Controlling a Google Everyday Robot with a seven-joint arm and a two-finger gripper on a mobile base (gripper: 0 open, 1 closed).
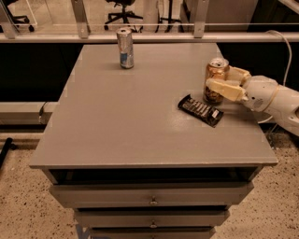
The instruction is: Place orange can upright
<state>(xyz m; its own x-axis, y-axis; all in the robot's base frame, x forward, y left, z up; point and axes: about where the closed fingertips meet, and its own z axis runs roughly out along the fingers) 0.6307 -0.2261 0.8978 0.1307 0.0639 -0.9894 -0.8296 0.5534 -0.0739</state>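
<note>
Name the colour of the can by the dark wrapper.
Orange-gold, silver top, in the camera view; the gripper is releasing this orange can.

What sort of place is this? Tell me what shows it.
Probably an office or lab: a wheeled office chair behind the rail, a grey drawer cabinet, speckled floor. The gripper is at the orange can on the cabinet top.
</note>
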